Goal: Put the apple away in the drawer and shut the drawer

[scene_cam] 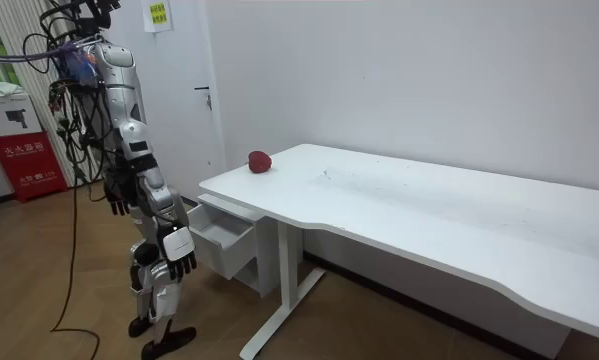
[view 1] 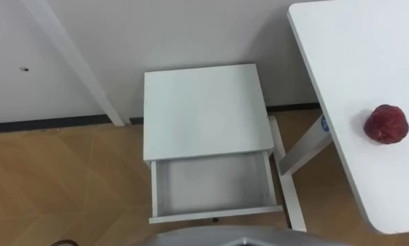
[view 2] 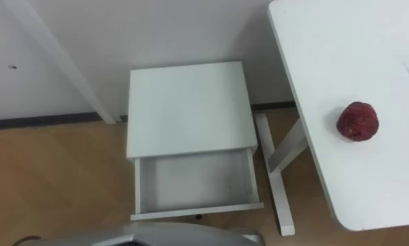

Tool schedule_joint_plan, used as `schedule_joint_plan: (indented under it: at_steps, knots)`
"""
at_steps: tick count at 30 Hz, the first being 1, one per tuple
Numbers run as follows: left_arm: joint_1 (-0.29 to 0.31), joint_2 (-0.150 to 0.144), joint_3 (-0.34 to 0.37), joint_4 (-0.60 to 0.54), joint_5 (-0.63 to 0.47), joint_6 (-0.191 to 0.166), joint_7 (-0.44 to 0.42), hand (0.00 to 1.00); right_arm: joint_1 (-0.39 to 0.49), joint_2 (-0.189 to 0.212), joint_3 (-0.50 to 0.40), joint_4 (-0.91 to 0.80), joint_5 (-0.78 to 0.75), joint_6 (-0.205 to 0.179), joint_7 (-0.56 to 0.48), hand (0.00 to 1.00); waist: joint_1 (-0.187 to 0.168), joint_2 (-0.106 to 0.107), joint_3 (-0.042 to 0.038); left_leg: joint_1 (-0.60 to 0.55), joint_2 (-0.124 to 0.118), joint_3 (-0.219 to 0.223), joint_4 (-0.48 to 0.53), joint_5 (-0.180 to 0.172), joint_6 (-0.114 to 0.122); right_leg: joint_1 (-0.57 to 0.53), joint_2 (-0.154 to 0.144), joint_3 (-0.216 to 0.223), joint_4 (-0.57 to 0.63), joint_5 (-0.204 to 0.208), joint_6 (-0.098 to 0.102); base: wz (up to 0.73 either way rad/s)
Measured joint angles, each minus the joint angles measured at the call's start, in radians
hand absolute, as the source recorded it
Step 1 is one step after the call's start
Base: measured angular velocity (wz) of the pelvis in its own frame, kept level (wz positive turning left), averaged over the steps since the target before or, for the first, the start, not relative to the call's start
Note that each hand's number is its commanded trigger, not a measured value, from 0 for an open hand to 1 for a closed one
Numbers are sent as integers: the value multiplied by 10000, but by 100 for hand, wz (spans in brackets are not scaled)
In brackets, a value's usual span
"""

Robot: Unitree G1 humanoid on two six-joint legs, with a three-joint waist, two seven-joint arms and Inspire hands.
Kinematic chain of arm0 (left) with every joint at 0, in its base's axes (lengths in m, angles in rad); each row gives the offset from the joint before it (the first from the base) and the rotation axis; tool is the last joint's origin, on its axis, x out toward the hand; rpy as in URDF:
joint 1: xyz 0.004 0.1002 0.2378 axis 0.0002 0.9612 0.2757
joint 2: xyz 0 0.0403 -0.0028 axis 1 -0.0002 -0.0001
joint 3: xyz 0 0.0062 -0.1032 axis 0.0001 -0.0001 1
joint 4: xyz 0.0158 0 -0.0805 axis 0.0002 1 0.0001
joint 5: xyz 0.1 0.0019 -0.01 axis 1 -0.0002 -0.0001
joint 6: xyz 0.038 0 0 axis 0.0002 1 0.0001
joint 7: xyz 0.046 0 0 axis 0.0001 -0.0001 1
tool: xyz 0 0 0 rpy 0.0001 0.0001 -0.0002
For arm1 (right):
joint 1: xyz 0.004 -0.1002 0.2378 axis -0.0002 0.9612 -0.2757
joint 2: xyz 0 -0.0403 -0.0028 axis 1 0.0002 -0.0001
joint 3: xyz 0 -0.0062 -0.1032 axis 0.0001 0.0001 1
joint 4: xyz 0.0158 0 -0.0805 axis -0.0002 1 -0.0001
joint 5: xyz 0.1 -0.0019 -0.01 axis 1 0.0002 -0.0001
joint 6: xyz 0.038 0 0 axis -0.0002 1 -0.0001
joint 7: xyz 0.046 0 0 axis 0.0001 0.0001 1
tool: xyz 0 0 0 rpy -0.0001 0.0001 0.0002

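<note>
Standing at the open drawer (view 1: 211,183), the robot hangs its left hand (scene_cam: 119,197) and right hand (scene_cam: 178,250), fingers slack and empty, the apple (view 1: 386,124) on the desk (view 1: 354,61).

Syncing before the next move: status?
Idle at its sides: left hand, right hand, both open. Untouched apple on table. Open drawer, empty, nothing blocking it.

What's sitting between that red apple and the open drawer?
Nothing loose: in the left eye view, bare tabletop, then the table's leg, separate apple and drawer.
</note>
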Motion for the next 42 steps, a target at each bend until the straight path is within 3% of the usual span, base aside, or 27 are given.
schedule_joint_plan:
  at_steps: [9,14,20,23,28,31,34,37,42]
  knots:
    - [12,-22,-36,0,71,78,11,0,-38,-4,-99,106,392,183,-134,0,16,44,16,102,14,4,-80,-1,0,10,-5,21,128,0,0,0]
    - [22,-21,-162,3,-5,133,105,0,70,-3,-160,93,1381,207,-481,0,-65,62,25,213,16,38,-152,-1,1,33,16,143,124,3,-5,-4]
    - [70,-28,-84,47,-16,111,508,0,156,3,-246,48,2685,68,-1124,0,-113,60,20,344,67,498,-311,1,3,-141,46,580,169,2,-9,-22]
    - [49,-25,-70,103,-29,17,741,0,143,55,-877,-182,3679,-139,-1556,0,-191,38,9,342,58,560,-291,0,8,-211,71,737,258,7,-1,-13]
    - [73,-23,195,73,-32,-419,1174,0,505,164,-2159,-1475,5347,-956,-2524,0,-490,-49,-11,382,55,710,-332,1,8,-188,54,837,279,8,1,-4]
    - [166,-17,330,29,-269,-770,1433,0,719,197,-2552,-2355,5924,-1277,-3230,0,-472,-95,-13,521,81,853,-415,0,7,-232,84,1029,307,4,0,-17]
    - [279,-3,367,-15,-691,-1084,1620,0,956,229,-2657,-3670,6183,-1405,-3993,0,-575,-131,-8,474,79,896,-445,1,9,-359,72,1092,385,-1,0,-10]
    - [541,141,363,-67,-1419,-1246,1753,0,934,224,-3013,-4935,6439,-2000,-5281,0,-725,-210,-54,499,94,1052,-468,-7,18,-423,93,1259,325,-1,6,-15]
    - [806,243,361,-336,-1461,-1485,1763,0,972,224,-3022,-6457,6411,-2507,-6924,0,-702,-265,-97,396,79,1118,-499,-6,23,-651,147,1403,514,15,20,-7]
